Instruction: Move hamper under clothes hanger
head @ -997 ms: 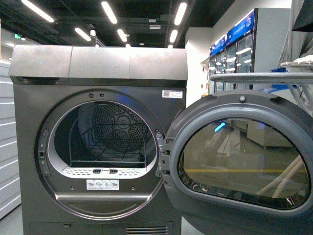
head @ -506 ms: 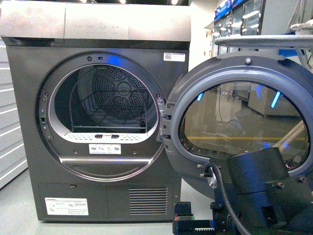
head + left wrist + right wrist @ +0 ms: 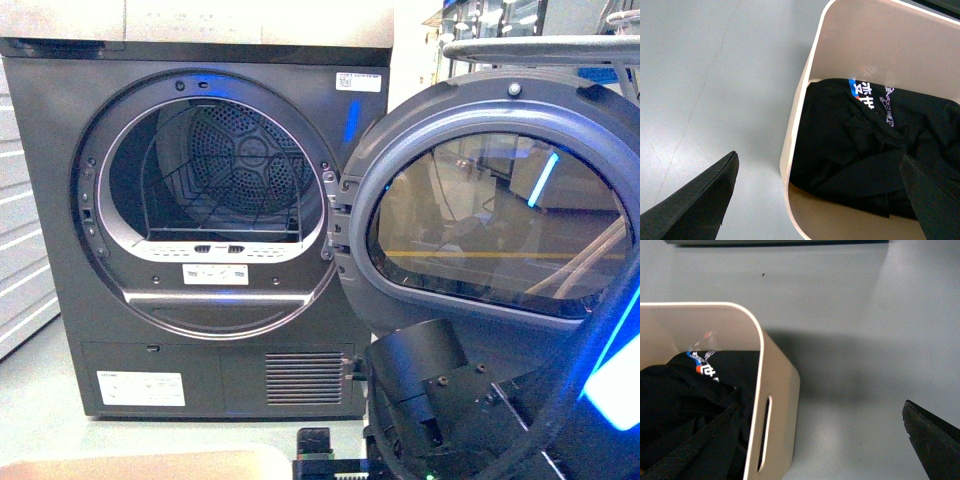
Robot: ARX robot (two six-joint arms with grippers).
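Above one hamper [image 3: 865, 40], left end effector [image 3: 818, 155] and right end effector [image 3: 820, 405] gape empty.

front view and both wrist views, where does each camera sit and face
front: on the body, facing the open dryer; right arm low right.
left wrist: above the hamper, looking down; open left gripper straddles its wall.
right wrist: likewise, open right gripper.
shared: wrist views both show hamper and black clothing.

Grey dryer [image 3: 60, 200], door [image 3: 500, 105] swung open, beyond the hamper [image 3: 140, 465] rim
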